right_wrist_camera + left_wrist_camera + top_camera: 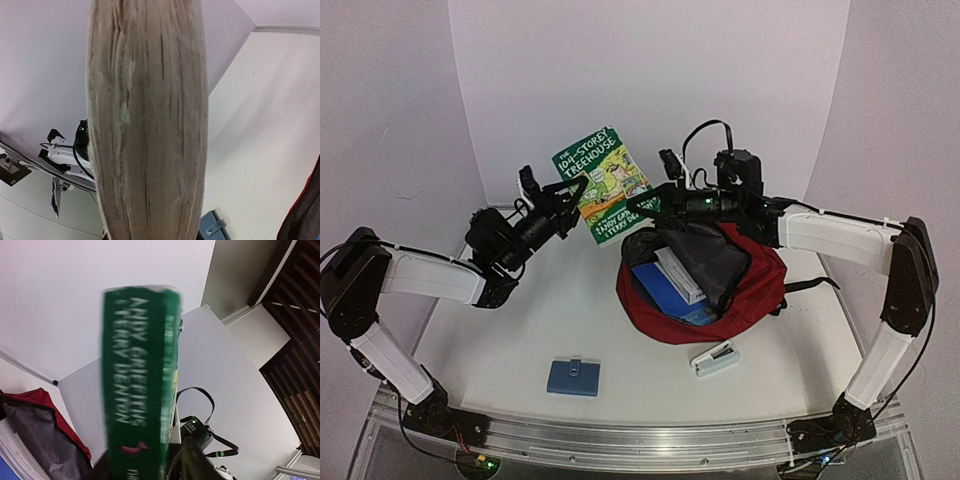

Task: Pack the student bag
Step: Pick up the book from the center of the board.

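Observation:
The student bag lies open on its side at centre right, dark red with grey lining; a blue book and a white box lie inside. A green paperback hangs in the air behind it, between both grippers. My left gripper is at its left edge. In the left wrist view the green spine stands blurred between the jaws, loose rather than clamped. My right gripper is shut on the lower right corner, and the page edge fills the right wrist view.
A blue wallet lies near the front edge, also seen in the right wrist view. A white and blue stapler-like item lies in front of the bag. White walls close in the back and sides.

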`<state>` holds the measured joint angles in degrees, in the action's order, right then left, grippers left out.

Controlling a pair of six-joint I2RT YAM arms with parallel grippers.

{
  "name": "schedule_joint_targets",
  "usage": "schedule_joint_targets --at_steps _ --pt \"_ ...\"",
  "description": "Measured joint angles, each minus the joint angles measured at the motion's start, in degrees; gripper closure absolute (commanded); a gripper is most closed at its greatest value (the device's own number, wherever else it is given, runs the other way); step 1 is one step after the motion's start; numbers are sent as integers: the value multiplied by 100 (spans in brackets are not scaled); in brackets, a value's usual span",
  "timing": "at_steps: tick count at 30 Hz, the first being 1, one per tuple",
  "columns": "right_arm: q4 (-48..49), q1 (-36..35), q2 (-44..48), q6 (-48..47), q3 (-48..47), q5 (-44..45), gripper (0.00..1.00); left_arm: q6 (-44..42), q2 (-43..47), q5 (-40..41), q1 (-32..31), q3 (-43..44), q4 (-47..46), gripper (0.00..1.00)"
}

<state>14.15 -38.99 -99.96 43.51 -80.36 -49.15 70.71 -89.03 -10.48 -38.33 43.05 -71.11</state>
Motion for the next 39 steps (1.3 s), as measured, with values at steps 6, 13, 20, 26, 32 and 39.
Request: schedule_joint_targets --at_steps 6,13,20,26,32,39 --pt "-272 185 283 -443 321 -159 100 -284 422 -502 28 9 869 8" --pt "-1940 353 1369 -2068 831 -527 100 -1889 1650 -1378 63 436 3830 3" --pt "-4056 366 2122 -4230 995 -709 100 -3423 1953 -2533 66 1151 6369 4" --pt "-5386 360 2154 -5306 1040 -849 100 -4439 1907 -3244 7 1477 8072 6" --pt "-5979 279 1945 -5837 943 -968 100 -4983 1694 -3610 -431 1786 8578 8" --pt "-6430 4 1626 -6230 742 -947 100 -5142 1280 -3750 -687 1786 8563 20"
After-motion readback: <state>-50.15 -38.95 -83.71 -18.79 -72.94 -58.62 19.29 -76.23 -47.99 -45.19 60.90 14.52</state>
